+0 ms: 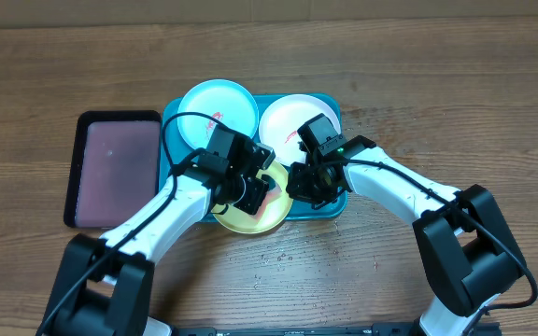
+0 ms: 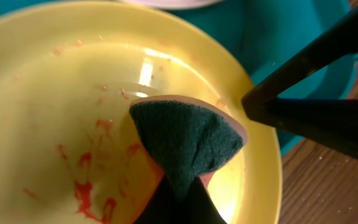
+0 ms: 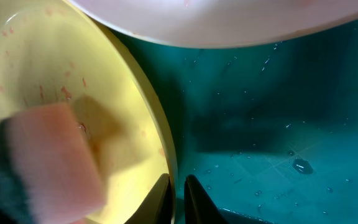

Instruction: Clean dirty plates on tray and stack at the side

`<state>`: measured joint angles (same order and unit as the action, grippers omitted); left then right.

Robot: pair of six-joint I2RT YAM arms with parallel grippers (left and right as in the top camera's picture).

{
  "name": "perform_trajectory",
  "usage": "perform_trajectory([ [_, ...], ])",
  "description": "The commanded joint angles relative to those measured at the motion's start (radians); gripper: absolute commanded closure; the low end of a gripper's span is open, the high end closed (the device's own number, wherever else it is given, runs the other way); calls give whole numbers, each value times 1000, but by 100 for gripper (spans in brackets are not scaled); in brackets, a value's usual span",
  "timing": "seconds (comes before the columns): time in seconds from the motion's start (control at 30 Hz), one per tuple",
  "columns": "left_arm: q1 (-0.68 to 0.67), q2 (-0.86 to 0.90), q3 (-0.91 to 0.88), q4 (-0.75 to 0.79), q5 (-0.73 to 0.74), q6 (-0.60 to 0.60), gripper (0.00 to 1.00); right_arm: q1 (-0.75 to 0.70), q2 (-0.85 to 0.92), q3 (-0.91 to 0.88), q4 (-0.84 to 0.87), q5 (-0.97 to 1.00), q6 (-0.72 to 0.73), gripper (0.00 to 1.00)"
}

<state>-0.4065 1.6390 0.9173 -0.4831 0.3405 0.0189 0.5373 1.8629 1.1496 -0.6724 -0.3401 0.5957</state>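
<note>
The left gripper (image 2: 178,202) is clamped on a folded sponge (image 2: 188,137), dark green scouring face outward with pink foam behind, pressing it onto the round yellow-green plastic plate (image 2: 55,93), which carries red-orange smears. The right gripper (image 3: 178,194) has its two dark fingers drawn in tight, with the rim of that plate pinched between them. This plate lies at the near edge of the large teal-blue rectangular plastic tray (image 1: 336,140), partly hanging over the tray's rim toward the robot. At the tray's far end, a round white plastic plate (image 1: 288,117) with a red smear sits on the right and a round light blue plastic plate (image 1: 215,103) on the left. Left of the tray lies a smaller black-rimmed tray (image 1: 115,117) with a pinkish inside, on the brown wood-grain tabletop (image 1: 437,75).
</note>
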Motion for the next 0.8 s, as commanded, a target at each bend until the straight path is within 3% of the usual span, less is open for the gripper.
perform_trajectory([
  [0.0, -8, 57, 19, 0, -5, 26, 96, 2, 4, 8, 6, 10, 11, 89],
  [0.13, -4, 103, 19, 5, -116, 24, 96, 2, 4, 8, 5, 10, 11, 90],
  [0.23, 8, 113, 20, 7, -296, -75, 96, 2, 4, 8, 5, 10, 11, 90],
  [0.3, 23, 113, 24, 17, -340, -122, 96, 2, 4, 8, 5, 10, 11, 90],
  [0.63, 60, 111, 170, -75, -327, -146, 96, 2, 4, 8, -6, 10, 11, 90],
  [0.77, 58, 110, 253, -149, -195, -146, 96, 2, 4, 8, -6, 10, 11, 90],
])
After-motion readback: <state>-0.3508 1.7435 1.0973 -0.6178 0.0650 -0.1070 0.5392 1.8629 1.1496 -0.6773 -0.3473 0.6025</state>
